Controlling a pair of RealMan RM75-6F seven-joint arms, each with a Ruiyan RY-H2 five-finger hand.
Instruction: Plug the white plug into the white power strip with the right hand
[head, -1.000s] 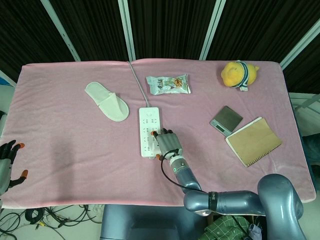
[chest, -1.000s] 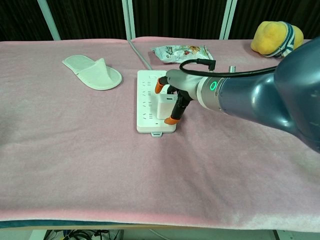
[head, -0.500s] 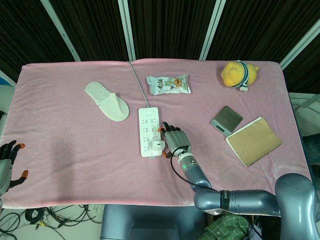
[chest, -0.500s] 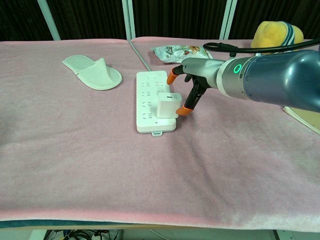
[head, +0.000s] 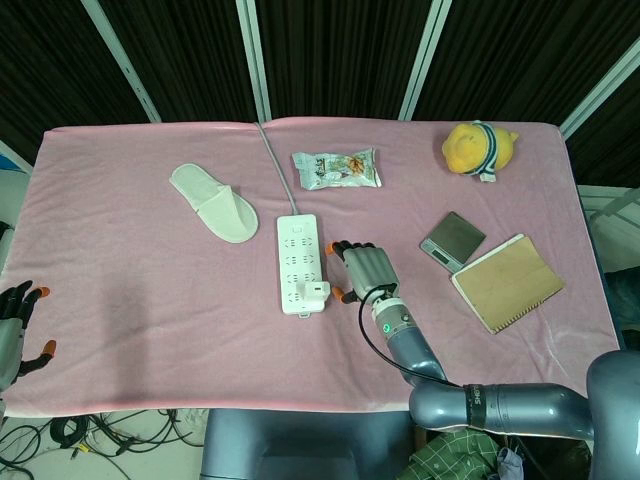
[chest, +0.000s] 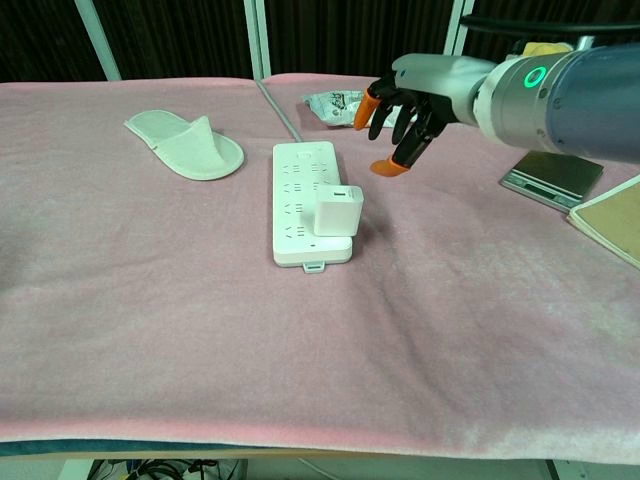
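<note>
Over the last second the right hand (chest: 400, 115) has let go of the white plug (chest: 337, 210) and lifted up and to the right, away from the white power strip (chest: 303, 200); a second ago its fingers were still wrapped around the plug.

Nearest, at the left edge of the head view, the left hand (head: 18, 330) idles off the near left corner of the pink table (head: 150, 300), fingers apart and holding nothing.

Further in, the plug stands seated in the near right part of the strip, its body upright. The strip's long axis runs near to far, with its cord leading off the far edge.

The plug now lies to the left of and below the right hand's fingertips (chest: 385, 167), with clear air between them. The right hand is slightly the farther of the two. It hovers palm down, fingers loosely spread and empty, the forearm reaching in from the right. The task looks complete.
</note>
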